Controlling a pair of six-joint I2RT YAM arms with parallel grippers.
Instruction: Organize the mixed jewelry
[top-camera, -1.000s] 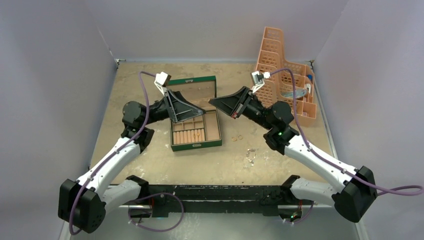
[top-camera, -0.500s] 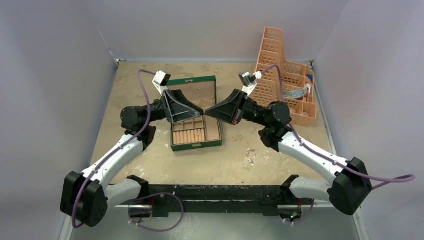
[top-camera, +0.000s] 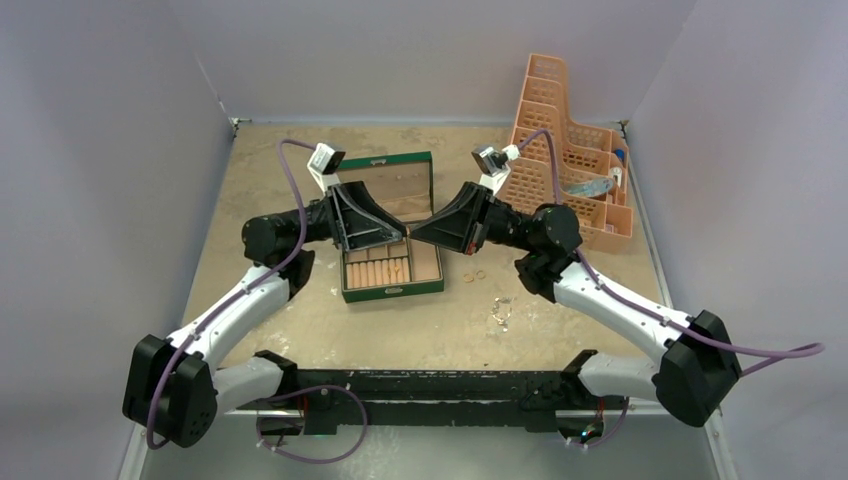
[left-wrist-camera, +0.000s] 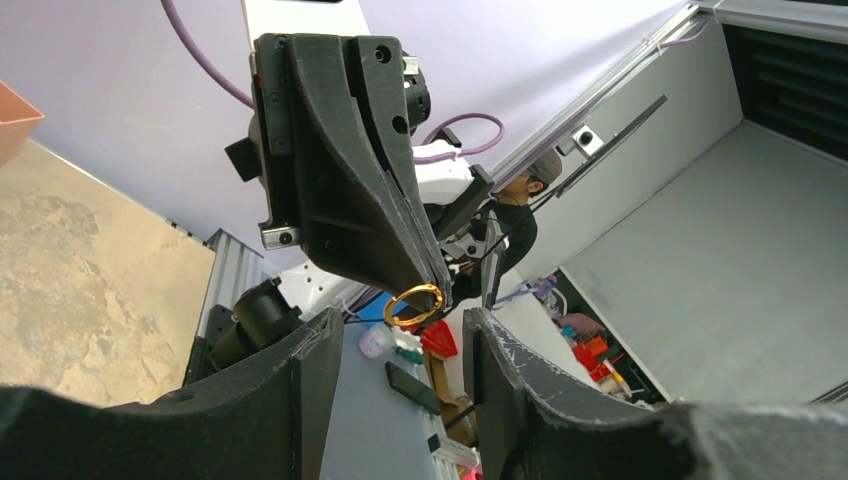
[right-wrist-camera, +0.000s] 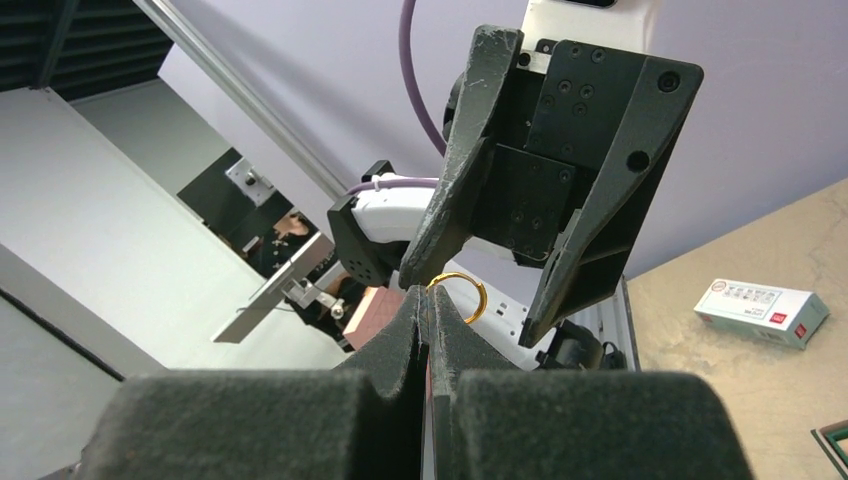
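Handover step, I judge: my right gripper (right-wrist-camera: 428, 312) pinches a gold ring (left-wrist-camera: 413, 305) above the green box (top-camera: 392, 290). The left gripper (left-wrist-camera: 400, 345) waits spread either side of it. Next, the left must clamp before the right lets go.

Robotics lab, lavender panels (top-camera: 100, 150) walling a sandy tabletop (top-camera: 235, 170); aluminium framing (left-wrist-camera: 620, 72), a person (left-wrist-camera: 520, 215) (capped) beyond

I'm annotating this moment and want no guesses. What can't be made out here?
Top view: the gold ring is hidden where the left gripper and right gripper meet.
Top view: the scattered silvery bits on the table are too small to identify.
Top view: the left gripper covers rear compartments of the green box.
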